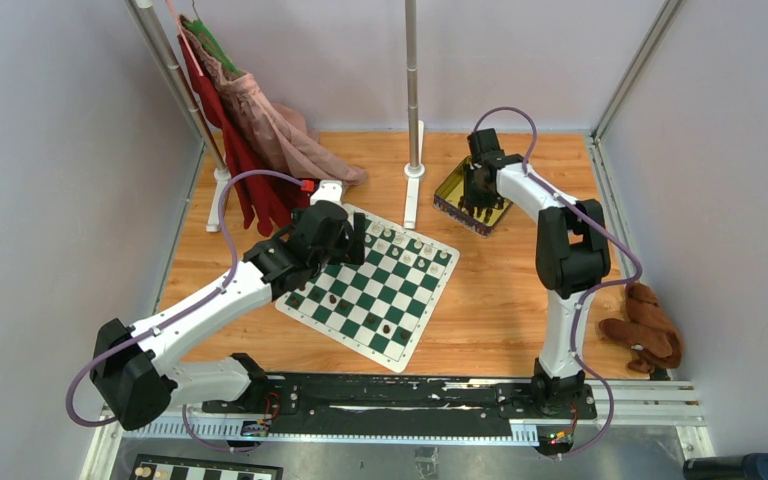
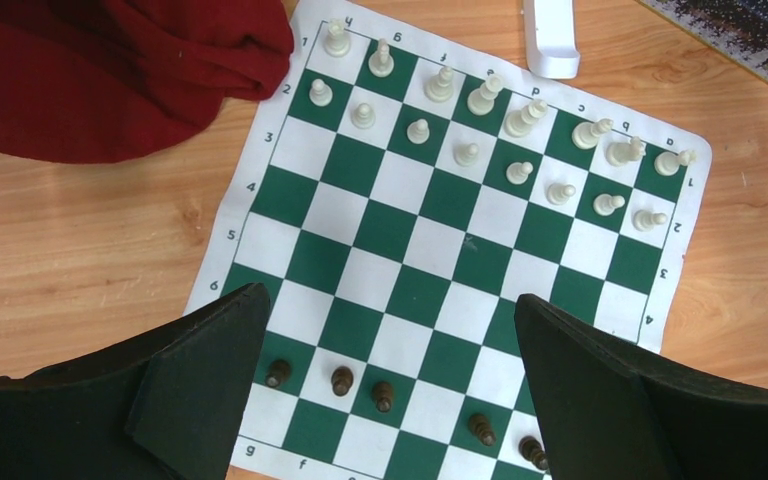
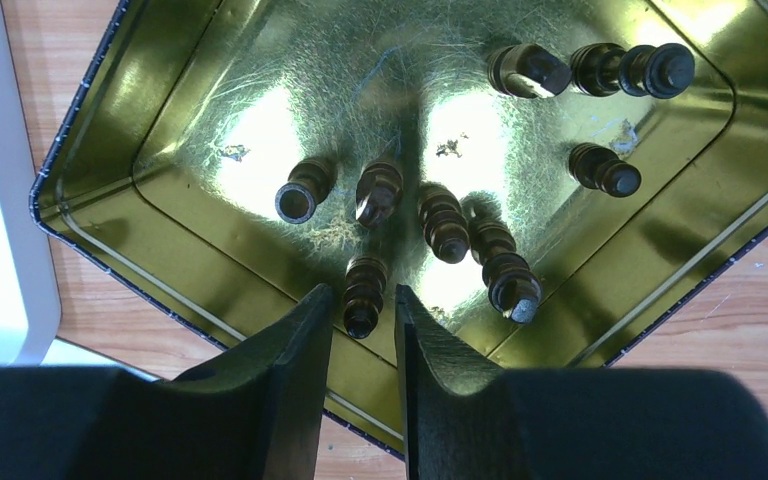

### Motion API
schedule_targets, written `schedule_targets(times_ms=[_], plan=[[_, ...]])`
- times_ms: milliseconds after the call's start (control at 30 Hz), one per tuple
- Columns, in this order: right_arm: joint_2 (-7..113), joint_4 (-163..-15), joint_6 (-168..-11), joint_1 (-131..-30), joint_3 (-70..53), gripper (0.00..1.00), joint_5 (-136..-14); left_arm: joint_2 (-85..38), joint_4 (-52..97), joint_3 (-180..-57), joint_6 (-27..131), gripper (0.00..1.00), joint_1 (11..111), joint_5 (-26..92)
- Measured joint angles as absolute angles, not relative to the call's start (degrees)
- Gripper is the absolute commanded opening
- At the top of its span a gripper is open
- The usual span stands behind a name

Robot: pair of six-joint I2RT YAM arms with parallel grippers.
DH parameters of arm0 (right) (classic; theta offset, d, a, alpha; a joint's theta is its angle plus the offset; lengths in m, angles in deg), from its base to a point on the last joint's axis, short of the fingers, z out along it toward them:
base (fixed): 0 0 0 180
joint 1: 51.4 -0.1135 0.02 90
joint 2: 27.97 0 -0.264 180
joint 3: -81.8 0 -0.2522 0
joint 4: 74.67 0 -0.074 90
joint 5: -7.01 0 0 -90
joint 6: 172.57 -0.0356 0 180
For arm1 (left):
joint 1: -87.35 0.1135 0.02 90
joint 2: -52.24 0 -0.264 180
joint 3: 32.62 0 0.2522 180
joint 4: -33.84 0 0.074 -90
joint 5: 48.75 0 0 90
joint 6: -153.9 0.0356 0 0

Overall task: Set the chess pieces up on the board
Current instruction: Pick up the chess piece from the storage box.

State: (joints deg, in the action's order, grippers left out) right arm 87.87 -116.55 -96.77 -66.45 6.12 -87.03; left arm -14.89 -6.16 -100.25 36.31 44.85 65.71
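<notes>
Over the table, top camera first: your board lies at an angle on the wood. White pieces line its far edge and a few dark pieces dot the near side. Your left gripper hangs over the board's far-left corner. Your right gripper is down inside the yellow tray, well apart from the board. Watch the white stand base and its pole: they stand behind the board's far edge, left of the tray. A red cloth hangs near the board's left corner. A brown plush toy lies far right, out of play.

Left wrist now: the white side fills both its rows, all sixteen up, so that half looks done. Opposite, only five dark pawns show on their rank, and the back rank is bare where you can see it. The left fingers are spread wide with nothing between them.

Right wrist: at least eight dark pieces stand upright on the tray floor. Your right fingers stand narrow on either side of the nearest dark piece. A sliver of gap shows each side, so I'd call it straddled, not pinched. By my reckoning, most of the dark army has yet to cross.
</notes>
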Motion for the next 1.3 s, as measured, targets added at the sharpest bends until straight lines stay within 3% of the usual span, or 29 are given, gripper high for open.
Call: schedule_targets(times_ms=[233,533,733,1300], plan=[[88.7,-116.6,-97.0,-66.4,6.2,0.27,-86.9,-15.2,-5.7,-100.2,36.5,1.0,45.5,65.0],[88.9,-116.8,-97.7,-66.4,6.6,0.07,-86.6,-15.2,-5.3,-99.9,36.5,1.0,45.9,64.4],[88.9,-116.9,-97.8,-66.4,6.7,0.0,-86.6,-15.1,-5.3,-99.2,36.5,1.0,46.0,64.3],[85.5,-117.2,-97.6,-66.4,6.7,0.0,-87.3,-11.1,-5.4,-98.4,36.4,1.0,46.0,64.4]])
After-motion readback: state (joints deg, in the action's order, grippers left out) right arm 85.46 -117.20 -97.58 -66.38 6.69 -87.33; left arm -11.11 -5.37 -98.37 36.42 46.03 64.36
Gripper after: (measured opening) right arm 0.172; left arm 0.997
